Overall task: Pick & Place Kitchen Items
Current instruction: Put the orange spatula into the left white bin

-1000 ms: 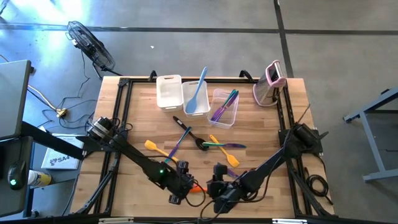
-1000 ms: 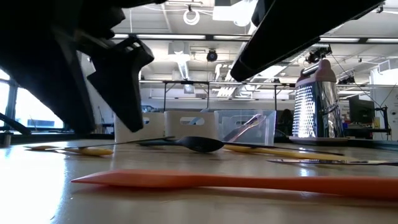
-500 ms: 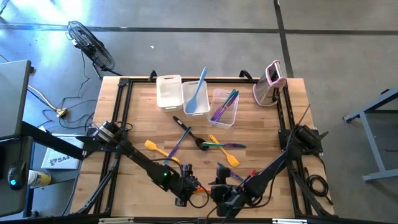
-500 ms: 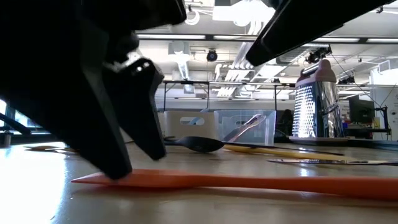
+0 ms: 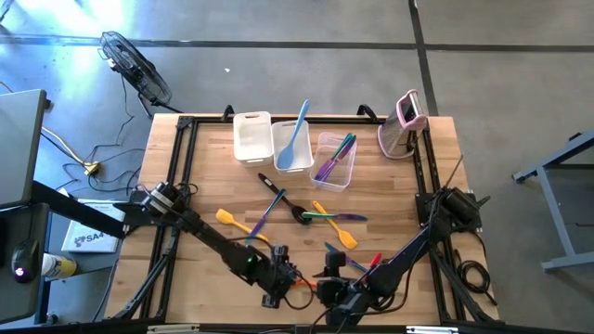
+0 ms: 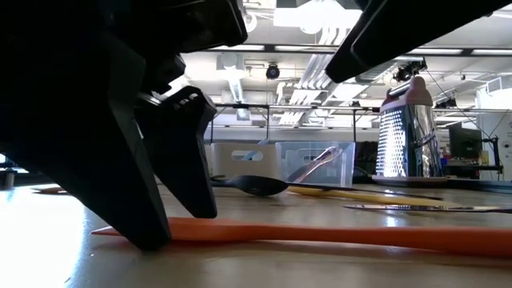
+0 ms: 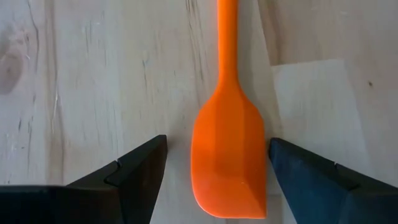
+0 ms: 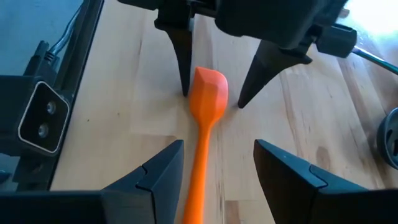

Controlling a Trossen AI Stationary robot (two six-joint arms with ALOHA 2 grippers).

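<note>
An orange spatula [image 5: 299,281] lies flat on the wooden table near its front edge. My left gripper [image 7: 214,180] is open and low over it. Its two fingers [image 8: 183,62] stand on either side of the spatula's blade [image 7: 230,155], tips down at the tabletop [image 6: 152,232], with a gap to the blade on each side. My right gripper [image 8: 211,180] is open too and hovers above the spatula's handle [image 8: 200,162], which runs between its fingers without touching them. In the high view both grippers [image 5: 277,283] [image 5: 334,289] face each other along the spatula.
Several utensils lie mid-table: a yellow one [image 5: 237,224], a purple one [image 5: 269,209], a black spoon [image 5: 299,211], a teal one [image 5: 329,217]. Three tubs [image 5: 252,136] [image 5: 292,147] [image 5: 336,160] stand at the far edge, two holding utensils. A pink-and-white grater [image 5: 404,125] stands far right.
My left gripper has come down toward the orange spatula's blade, staying open, until its fingertips reach the table on either side of the blade. My right gripper has shifted slightly toward the table's near edge over the handle. The spatula has not moved.
</note>
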